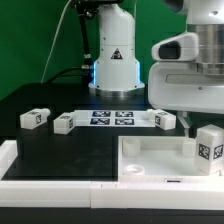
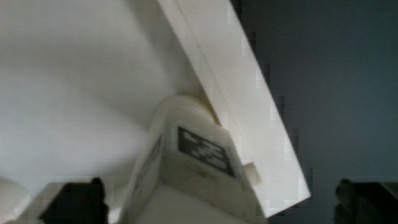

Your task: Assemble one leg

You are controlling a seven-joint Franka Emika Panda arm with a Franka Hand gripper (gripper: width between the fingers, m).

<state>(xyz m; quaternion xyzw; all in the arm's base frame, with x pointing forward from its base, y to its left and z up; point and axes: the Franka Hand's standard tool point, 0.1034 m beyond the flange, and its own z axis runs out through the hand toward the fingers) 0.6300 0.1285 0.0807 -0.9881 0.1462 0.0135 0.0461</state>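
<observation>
A leg, a small white block with a black-and-white tag, stands upright at the near right corner of the large white tray on the exterior view's right. In the wrist view this leg sits against the tray's raised rim, between my fingers. My gripper is open; the dark fingertips stand wide on either side and do not touch the leg. The arm's white hand hangs above that corner. Three more legs lie behind the tray: one, another and a third.
The marker board lies flat between the loose legs, in front of the robot's base. A white rail borders the table's front edge. A green backdrop closes the far side.
</observation>
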